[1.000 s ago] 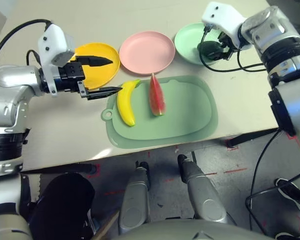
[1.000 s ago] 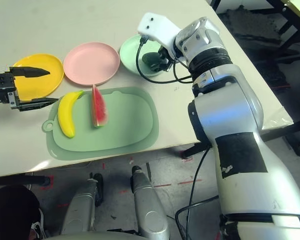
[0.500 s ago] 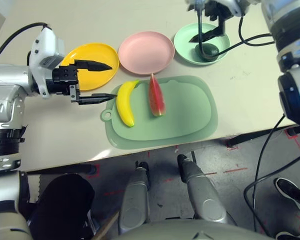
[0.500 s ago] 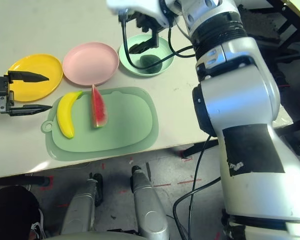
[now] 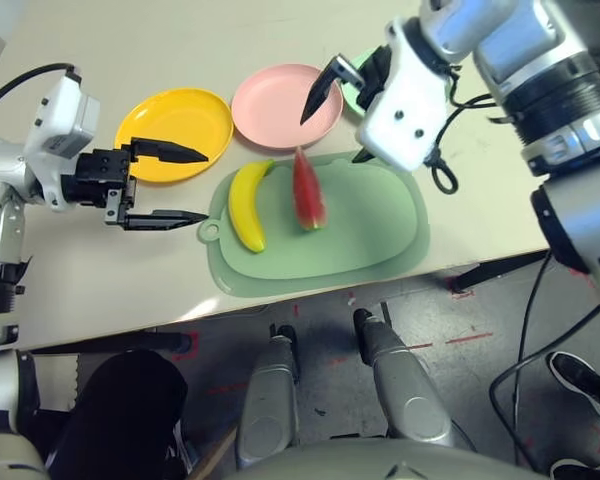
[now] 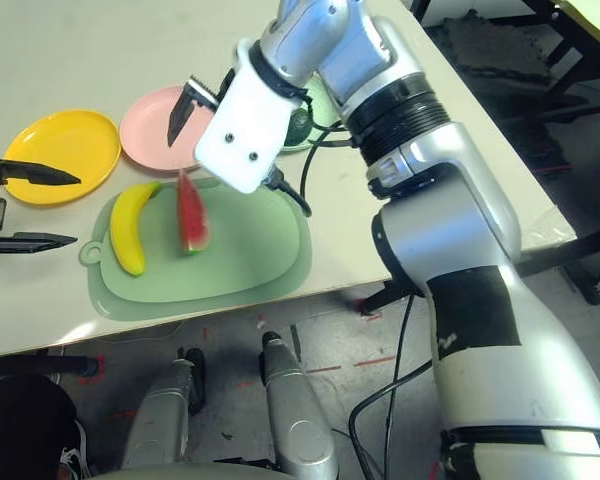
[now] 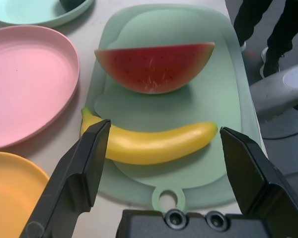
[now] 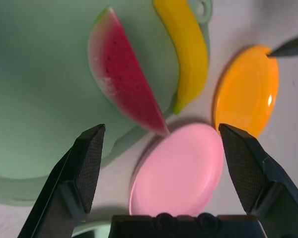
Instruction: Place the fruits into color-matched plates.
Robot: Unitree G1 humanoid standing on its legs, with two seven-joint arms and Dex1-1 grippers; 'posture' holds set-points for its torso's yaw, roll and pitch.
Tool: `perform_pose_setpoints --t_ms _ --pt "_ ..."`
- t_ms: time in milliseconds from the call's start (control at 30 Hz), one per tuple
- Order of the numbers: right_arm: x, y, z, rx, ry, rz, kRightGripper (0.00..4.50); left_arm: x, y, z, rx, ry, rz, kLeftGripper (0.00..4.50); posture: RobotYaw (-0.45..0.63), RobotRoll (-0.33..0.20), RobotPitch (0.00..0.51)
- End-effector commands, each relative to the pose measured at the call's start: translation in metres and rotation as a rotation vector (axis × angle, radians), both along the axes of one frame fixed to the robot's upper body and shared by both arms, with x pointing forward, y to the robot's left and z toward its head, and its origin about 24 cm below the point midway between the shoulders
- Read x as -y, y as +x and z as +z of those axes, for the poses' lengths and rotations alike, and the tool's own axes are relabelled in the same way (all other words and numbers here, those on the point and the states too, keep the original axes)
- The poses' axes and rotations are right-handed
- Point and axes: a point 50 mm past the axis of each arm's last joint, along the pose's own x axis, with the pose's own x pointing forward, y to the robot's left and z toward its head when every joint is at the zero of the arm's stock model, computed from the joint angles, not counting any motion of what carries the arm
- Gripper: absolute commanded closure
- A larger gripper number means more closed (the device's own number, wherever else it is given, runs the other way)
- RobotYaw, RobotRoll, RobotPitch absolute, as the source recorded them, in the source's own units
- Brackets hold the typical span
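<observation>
Right wrist view has our right gripper (image 8: 161, 163) with its two black fingers spread wide and nothing between them, hanging above the near rim of the pink plate (image 8: 181, 171) and the tip of the watermelon wedge (image 8: 124, 84). Our left gripper (image 5: 170, 183) is likewise wide apart and empty, beside the cutting mat (image 5: 360, 240), its fingers framing the banana (image 7: 154, 144) in the left wrist view.

Both fruits rest on the mat, side by side and close together. The avocado (image 6: 298, 125) already sits in the mint green plate (image 7: 35, 15); the yellow plate (image 5: 175, 120) is bare.

We judge these toys light, hollow and rigid, with a smooth skin that may slip. The wedge tapers to a thin edge, so we would pinch it across its two flat red faces near the thick middle. The banana we would take across its middle, where the curve is fullest.
</observation>
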Motion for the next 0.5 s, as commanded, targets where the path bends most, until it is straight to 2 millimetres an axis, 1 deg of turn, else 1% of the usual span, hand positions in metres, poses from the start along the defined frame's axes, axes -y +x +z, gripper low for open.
perform_pose_setpoints --t_ms 33,100,233,333,500 --pt "-0.011 -0.003 -0.005 0.021 -0.056 0.049 0.04 0.002 -0.003 -0.003 -0.015 0.061 -0.032 0.00 -0.07 0.000 0.329" --pt "-0.016 -0.002 -0.012 0.019 -0.086 0.062 0.04 0.002 -0.003 -0.003 -0.008 0.093 -0.039 0.00 -0.07 0.000 0.331" --pt "-0.026 -0.001 -0.025 0.010 -0.137 0.079 0.04 0.004 -0.004 -0.003 -0.005 0.092 -0.049 0.00 -0.05 0.000 0.332" --pt "-0.036 -0.001 -0.030 0.012 -0.154 0.086 0.04 0.004 -0.005 -0.002 0.001 0.092 -0.050 0.00 -0.04 0.000 0.334" --pt "-0.045 -0.002 -0.036 0.035 -0.197 0.095 0.04 0.002 -0.008 -0.003 0.001 0.092 -0.047 0.00 -0.02 0.000 0.328"
